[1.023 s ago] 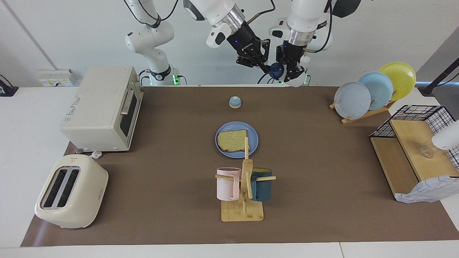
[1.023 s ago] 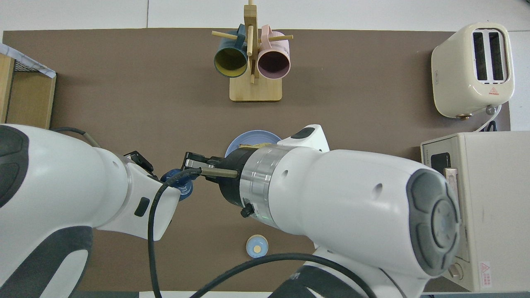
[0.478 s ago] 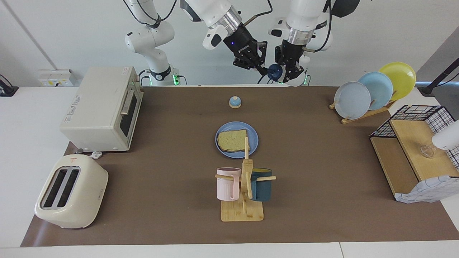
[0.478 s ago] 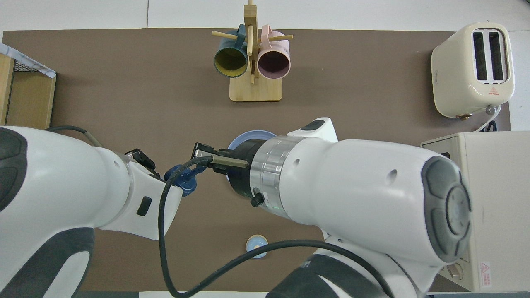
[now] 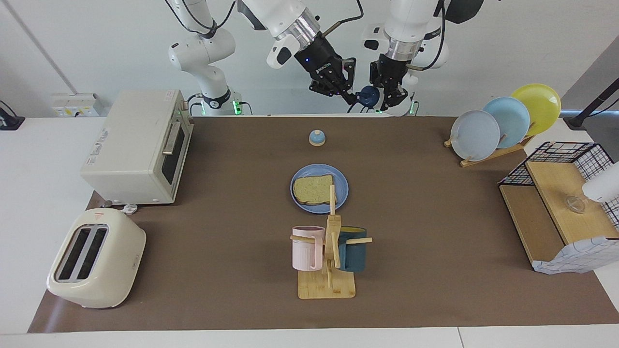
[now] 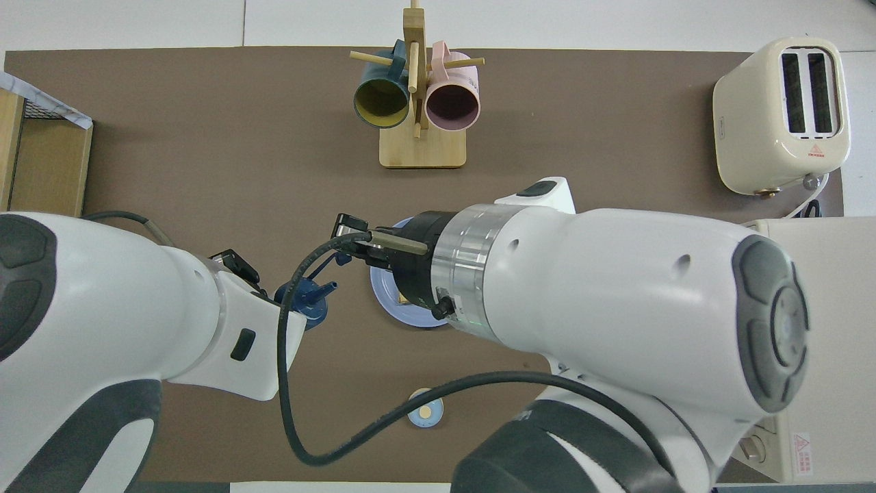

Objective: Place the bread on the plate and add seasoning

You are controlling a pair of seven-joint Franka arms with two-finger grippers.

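In the facing view both grippers hang high at the top centre of the frame, over the edge of the bench (image 5: 435, 217) nearest the robots. The left gripper (image 5: 388, 99) is clamped on the seasoning (image 5: 371, 94), whose dark blue cap faces the right gripper (image 5: 352, 98). The right gripper's tips are shut just beside that cap; whether they pinch the cap's stopper cannot be told.

The overhead view shows less of this: the left arm's white wrist hides the bottle's body, and only the blue cap and its small spout show at centre left (image 6: 306, 301). The right arm covers most of the plate (image 6: 404, 311).

The facing view gives the plate (image 5: 342, 189) whole at mid-frame, flat on the bench, with the bread (image 5: 314, 189) lying on it toward the right arm's side. A small bell (image 5: 316, 138) stands above it in that frame, nearer the robots. Below the plate is a mug rack (image 5: 329, 270) with a pink and a dark blue mug.

Only the facing view shows the plate rack (image 5: 503, 123) at upper right, and the whole oven (image 5: 138, 145) at upper left. The toaster (image 5: 96, 263) sits lower left there, and upper right (image 6: 783, 113) in the overhead view.
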